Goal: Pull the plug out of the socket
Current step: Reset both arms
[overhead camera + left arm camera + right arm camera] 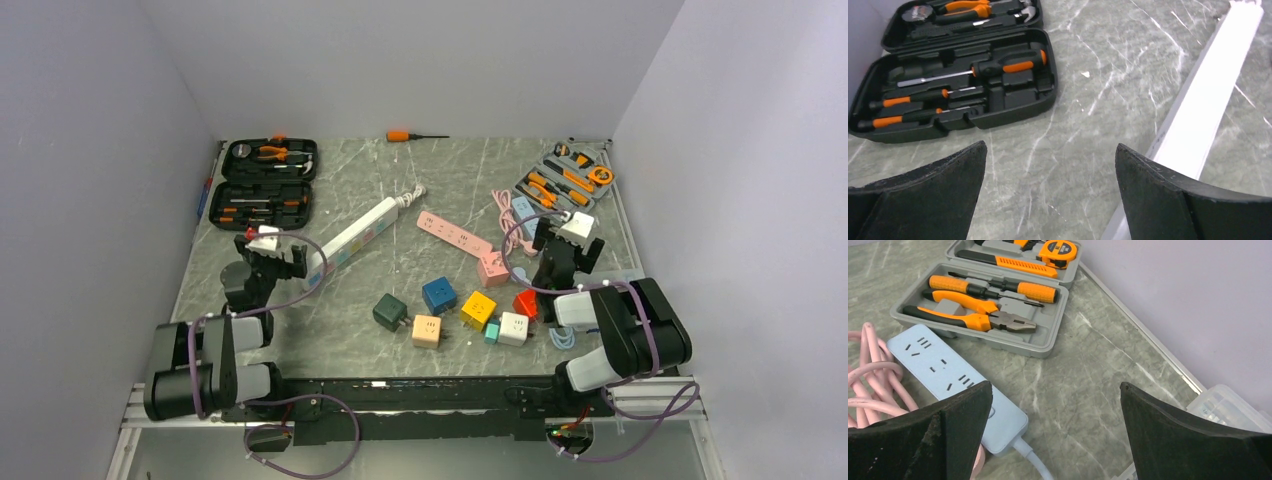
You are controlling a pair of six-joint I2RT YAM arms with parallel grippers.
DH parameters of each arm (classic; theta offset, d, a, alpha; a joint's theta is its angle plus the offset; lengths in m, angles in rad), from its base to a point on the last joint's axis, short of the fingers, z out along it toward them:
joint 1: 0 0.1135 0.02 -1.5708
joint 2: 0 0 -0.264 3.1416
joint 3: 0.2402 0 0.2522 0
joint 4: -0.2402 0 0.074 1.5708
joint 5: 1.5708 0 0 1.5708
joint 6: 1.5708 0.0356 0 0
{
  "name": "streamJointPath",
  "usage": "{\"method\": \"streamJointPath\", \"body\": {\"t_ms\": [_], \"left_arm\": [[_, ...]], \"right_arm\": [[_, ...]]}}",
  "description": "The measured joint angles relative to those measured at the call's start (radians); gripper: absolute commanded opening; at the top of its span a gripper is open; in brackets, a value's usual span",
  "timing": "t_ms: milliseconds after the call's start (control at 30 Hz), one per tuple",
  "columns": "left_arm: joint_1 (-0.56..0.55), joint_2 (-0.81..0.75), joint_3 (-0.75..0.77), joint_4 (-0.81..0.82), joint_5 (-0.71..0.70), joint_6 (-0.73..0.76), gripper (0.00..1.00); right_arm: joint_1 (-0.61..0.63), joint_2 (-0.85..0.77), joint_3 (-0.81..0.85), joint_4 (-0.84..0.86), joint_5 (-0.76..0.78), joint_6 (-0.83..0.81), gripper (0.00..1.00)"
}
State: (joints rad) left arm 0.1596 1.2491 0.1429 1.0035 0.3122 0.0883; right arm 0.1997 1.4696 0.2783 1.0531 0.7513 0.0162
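- Pink plug cube (492, 268) sat a little right of the counter's centre, seated by my judgement on the near end of the pink power strip (455, 233). Neither wrist camera caught it.
- That strip's long axis ran diagonally, from the far-left down toward the near-right, with the plug at the near-right end. Whether it sat on the top face or the end, I could not tell.
- The right gripper (565, 240) hovered near it on the right-edge side. From there the plug lay toward the centre and slightly toward the near edge. Its fingers (948, 440) were spread wide and held nothing.
- The left gripper (268, 250) was well apart, by the near end of the white power strip (355, 235) toward the left edge, likewise spread and empty. The right arm looked the nearer one.
- Loose adaptor cubes (478, 308) lay scattered between the plug and the near edge.
- A blue power strip (948, 375) and a coiled pink cord (873, 375) lay under the right wrist.
- The grey tool case (998, 315) at the far-right corner stood open, holding pliers, screwdrivers and a tape measure.
- The black tool case (1013, 100) at the far-left corner stood open with orange-handled screwdrivers inside.
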Motion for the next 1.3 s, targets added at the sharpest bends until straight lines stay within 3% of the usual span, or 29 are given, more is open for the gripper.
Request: {"method": "streamJointPath", "body": {"t_ms": [100, 300, 433, 633, 1300], "left_arm": [[0.000, 0.087, -0.047, 0.171, 0.030, 0.000, 0.99], [0.000, 0.099, -0.054, 0.244, 0.056, 0.008, 0.99], [0.000, 0.101, -0.052, 0.239, 0.057, 0.012, 0.99], [-0.006, 0.104, 0.033, 0.138, 0.032, 0.012, 0.99], [-0.017, 0.104, 0.051, 0.089, 0.003, 0.012, 0.99]], "right_arm": [[0.010, 0.002, -0.024, 0.051, -0.002, -0.023, 1.00], [0.039, 0.010, -0.098, 0.183, -0.004, -0.076, 1.00], [0.019, 0.008, -0.101, 0.189, -0.085, -0.068, 1.00], [-0.160, 0.018, -0.053, 0.085, -0.248, 0.029, 1.00], [-0.162, 0.018, -0.049, 0.047, -0.326, 0.060, 1.00]]}}
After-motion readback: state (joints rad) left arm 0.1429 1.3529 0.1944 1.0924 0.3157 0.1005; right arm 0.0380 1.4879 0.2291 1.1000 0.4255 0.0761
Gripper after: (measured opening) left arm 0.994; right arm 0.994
